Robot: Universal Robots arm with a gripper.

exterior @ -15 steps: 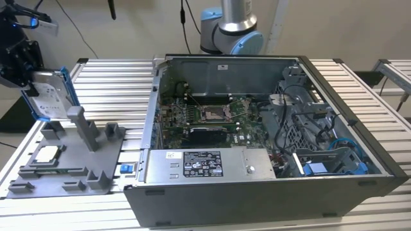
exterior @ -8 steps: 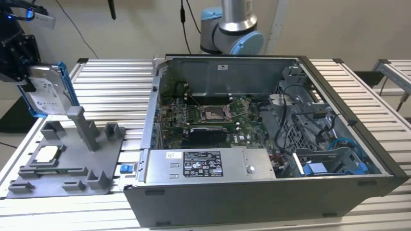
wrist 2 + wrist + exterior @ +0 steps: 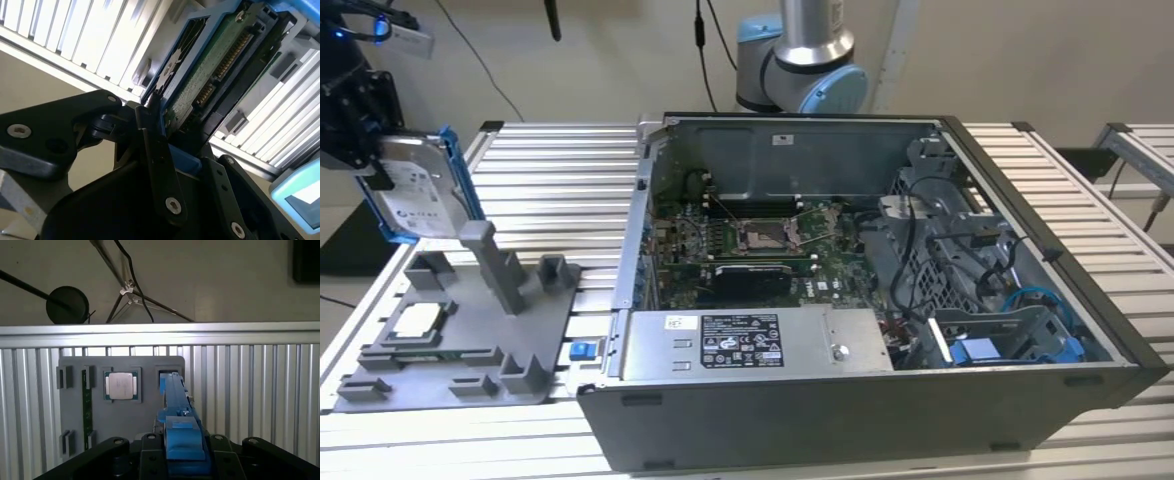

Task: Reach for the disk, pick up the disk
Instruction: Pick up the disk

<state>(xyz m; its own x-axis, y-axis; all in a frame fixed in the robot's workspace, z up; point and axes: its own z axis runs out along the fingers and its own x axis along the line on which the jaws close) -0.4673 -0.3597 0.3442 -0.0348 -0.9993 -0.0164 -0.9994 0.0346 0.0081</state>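
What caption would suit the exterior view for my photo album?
Claw grips the disk upright over a gray tray, beside an open computer case.

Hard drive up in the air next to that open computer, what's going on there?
A robot arm's hand is clamped on the hard drive and holds it upright above the gray parts holder at the exterior view's left. The drive looks lifted clear of the holder. A small square chip sits in that holder, and the open computer case stands beside it on the slatted table.
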